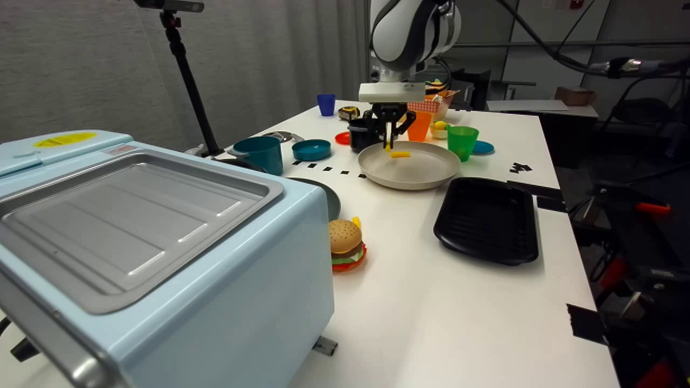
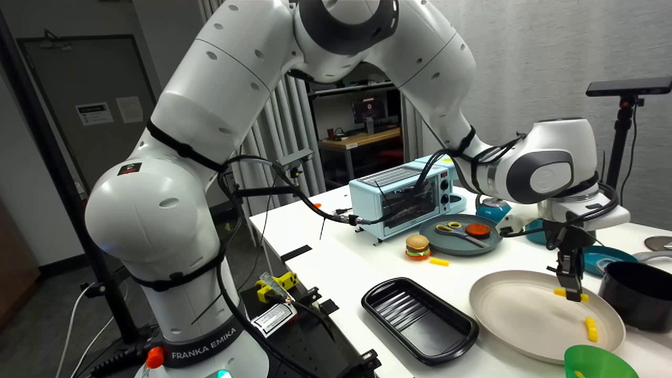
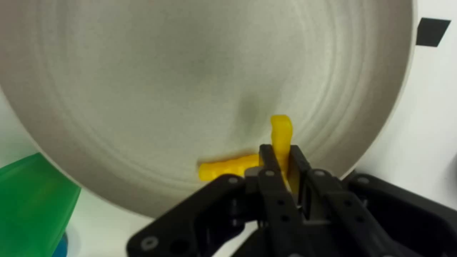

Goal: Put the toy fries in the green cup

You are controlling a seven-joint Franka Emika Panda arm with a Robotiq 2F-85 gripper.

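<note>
short yellow plastic toy fry: held by my black two-fingered claw over the round beige plate; from my distant seat i cannot tell whether the two touch.
claw: drawn in as far as the slim fry between its tips allows, one finger on either side, the yellow end jutting past them in my wrist view.
second yellow plastic toy fry: lying on the same plate near the claw, partly hidden behind a finger in the wrist view.
translucent bright green plastic cup: upright just beside the plate; i see a small yellow patch within its outline in an exterior view.
deep black round pot: close to the plate's rim.
orange plastic cup: behind the plate in an exterior view.
ridged black rectangular tray: on the white table, next to the plate in both exterior views.
round toy burger with a seeded brown bun: well apart from the claw, a third yellow toy fry just beside it.
</note>
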